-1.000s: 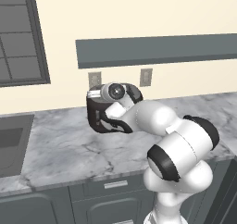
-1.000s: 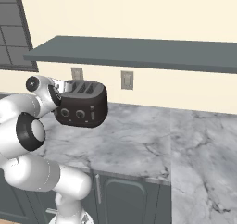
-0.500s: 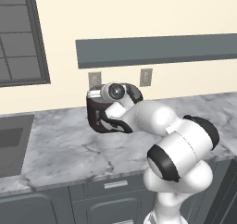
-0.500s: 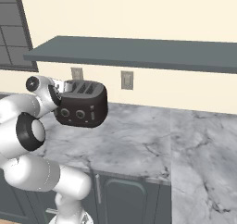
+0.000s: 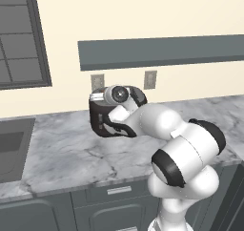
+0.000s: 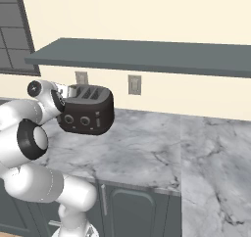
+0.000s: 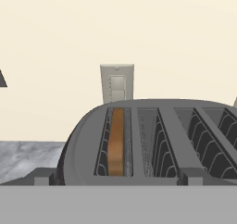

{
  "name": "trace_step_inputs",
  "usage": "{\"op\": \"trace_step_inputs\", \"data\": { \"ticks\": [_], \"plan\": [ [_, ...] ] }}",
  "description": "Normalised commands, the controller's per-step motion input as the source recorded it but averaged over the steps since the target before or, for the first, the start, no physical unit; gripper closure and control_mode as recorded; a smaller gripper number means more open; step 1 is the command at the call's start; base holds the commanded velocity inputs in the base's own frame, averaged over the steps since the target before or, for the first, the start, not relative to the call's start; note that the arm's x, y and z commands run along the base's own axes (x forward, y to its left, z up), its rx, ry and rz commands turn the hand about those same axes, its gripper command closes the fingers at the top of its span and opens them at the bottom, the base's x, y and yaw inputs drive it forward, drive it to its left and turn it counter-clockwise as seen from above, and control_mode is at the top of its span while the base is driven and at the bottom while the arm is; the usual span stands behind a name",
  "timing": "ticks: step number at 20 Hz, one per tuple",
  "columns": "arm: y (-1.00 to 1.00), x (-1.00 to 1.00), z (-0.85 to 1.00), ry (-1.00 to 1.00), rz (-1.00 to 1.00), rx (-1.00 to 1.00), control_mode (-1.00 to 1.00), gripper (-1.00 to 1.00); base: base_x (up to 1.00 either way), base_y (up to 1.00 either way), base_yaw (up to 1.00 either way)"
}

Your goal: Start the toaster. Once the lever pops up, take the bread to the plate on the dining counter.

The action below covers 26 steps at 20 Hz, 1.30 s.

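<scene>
Toaster (image 6: 87, 114): glossy dark body, slotted top, two round knobs on the front face. Stands on the marble worktop (image 6: 142, 153) near the wall. Arm (image 6: 29, 133) rises at lower left; its wrist sits at the toaster's left end. Two wall outlets (image 6: 134, 84) behind. Long grey shelf (image 6: 147, 55) above. Dark cabinet doors (image 6: 132, 209) under the worktop.

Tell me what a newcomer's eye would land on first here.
The glossy dark toaster on the marble worktop below the wall sockets, with the white arm reaching over to it. Next, in the hand view, the brown bread standing on edge in the toaster's leftmost slot, the other slots empty.
</scene>
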Motion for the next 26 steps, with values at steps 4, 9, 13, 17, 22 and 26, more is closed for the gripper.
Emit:
{"op": "trace_step_inputs", "data": {
  "ticks": [4, 9, 13, 17, 22, 26],
  "plan": [
    [0.0, 0.0, 0.0, 0.0, 0.0, 0.0, -1.0, -1.0, 0.0, 0.0, 0.0],
    [0.0, 0.0, 0.0, 0.0, 0.0, 0.0, -1.0, -1.0, 0.0, 0.0, 0.0],
    [0.0, 0.0, 0.0, 0.0, 0.0, 0.0, -1.0, -1.0, 0.0, 0.0, 0.0],
    [0.0, 0.0, 0.0, 0.0, 0.0, 0.0, -1.0, -1.0, 0.0, 0.0, 0.0],
    [0.0, 0.0, 0.0, 0.0, 0.0, 0.0, -1.0, -1.0, 0.0, 0.0, 0.0],
    [0.0, 0.0, 0.0, 0.0, 0.0, 0.0, -1.0, -1.0, 0.0, 0.0, 0.0]
  ]
}}
